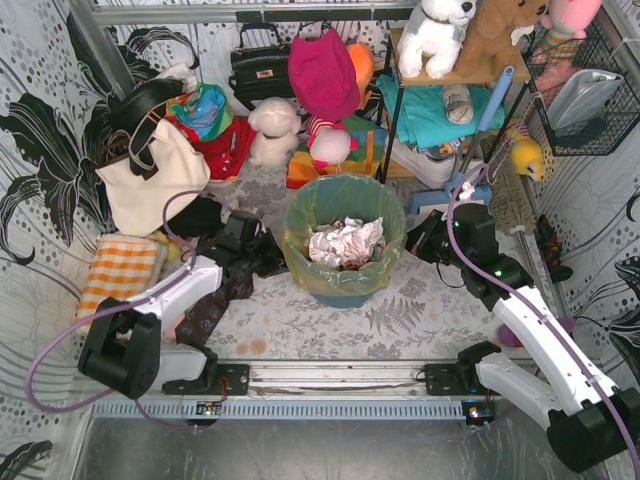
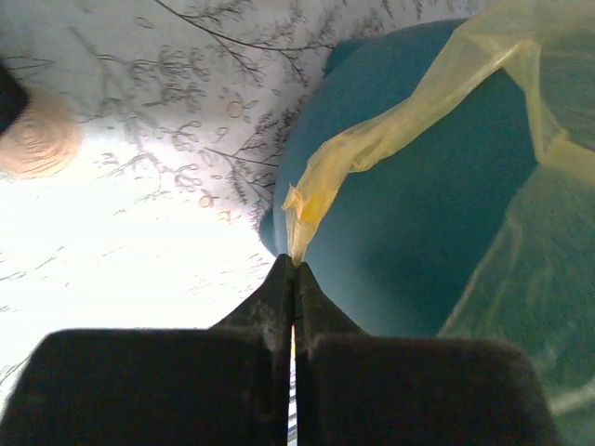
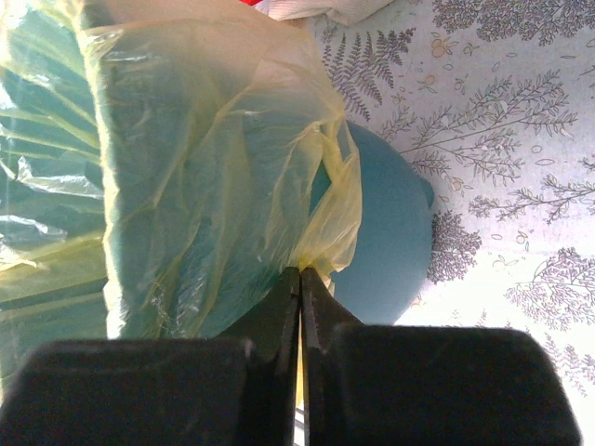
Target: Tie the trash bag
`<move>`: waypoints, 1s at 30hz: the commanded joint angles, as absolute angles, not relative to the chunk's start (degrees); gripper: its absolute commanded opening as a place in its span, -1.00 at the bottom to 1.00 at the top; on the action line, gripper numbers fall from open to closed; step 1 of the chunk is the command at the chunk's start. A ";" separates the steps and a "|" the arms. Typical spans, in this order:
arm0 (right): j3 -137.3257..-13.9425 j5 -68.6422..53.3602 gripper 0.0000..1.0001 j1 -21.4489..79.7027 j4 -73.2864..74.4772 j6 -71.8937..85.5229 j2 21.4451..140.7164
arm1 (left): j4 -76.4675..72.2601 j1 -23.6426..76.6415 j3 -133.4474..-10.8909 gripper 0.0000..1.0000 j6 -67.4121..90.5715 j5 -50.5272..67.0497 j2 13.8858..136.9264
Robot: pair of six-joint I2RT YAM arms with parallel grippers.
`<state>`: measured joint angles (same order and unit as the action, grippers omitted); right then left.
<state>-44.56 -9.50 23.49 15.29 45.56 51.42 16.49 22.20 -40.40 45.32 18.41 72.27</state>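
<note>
The yellow trash bag (image 1: pixel 300 262) lines a teal bucket (image 1: pixel 345 295) in the middle of the table, its rim folded over the outside. Crumpled white-and-red paper (image 1: pixel 345 243) lies inside. My left gripper (image 1: pixel 280 262) is at the bucket's left side. In the left wrist view it (image 2: pixel 295 269) is shut on a pulled-out strip of the bag (image 2: pixel 390 139) in front of the bucket wall (image 2: pixel 428 232). My right gripper (image 1: pixel 412 245) is at the bucket's right side. In the right wrist view it (image 3: pixel 300 274) is shut on a fold of the bag (image 3: pixel 204 167) beside the bucket (image 3: pixel 390 242).
A cream tote bag (image 1: pixel 150 180) and an orange checked cloth (image 1: pixel 120 265) lie at the left. Plush toys (image 1: pixel 275 130) and a shelf rack (image 1: pixel 450 90) stand behind the bucket. A wire basket (image 1: pixel 585 90) hangs at the right. A dark patterned cloth (image 1: pixel 215 305) lies under the left arm.
</note>
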 commanded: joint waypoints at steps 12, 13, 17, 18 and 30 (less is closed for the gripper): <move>-47.65 -13.34 -1.00 23.64 10.28 41.79 57.91 | 48.27 32.51 -53.65 -1.00 45.59 -17.83 69.61; -47.64 -13.43 -1.00 23.64 10.37 41.87 57.83 | 48.29 33.19 -54.30 -0.99 45.69 -18.21 70.03; -47.33 -13.36 -1.00 23.64 10.09 42.32 57.20 | 44.68 33.95 -54.25 -0.60 45.37 -16.21 69.51; -47.22 -13.33 -1.00 23.64 10.06 42.47 57.13 | 43.33 33.95 -53.70 -0.44 45.38 -15.45 69.11; -46.08 -13.71 -1.00 23.64 10.06 43.50 55.93 | 24.09 33.92 -43.51 0.21 48.35 -4.04 65.75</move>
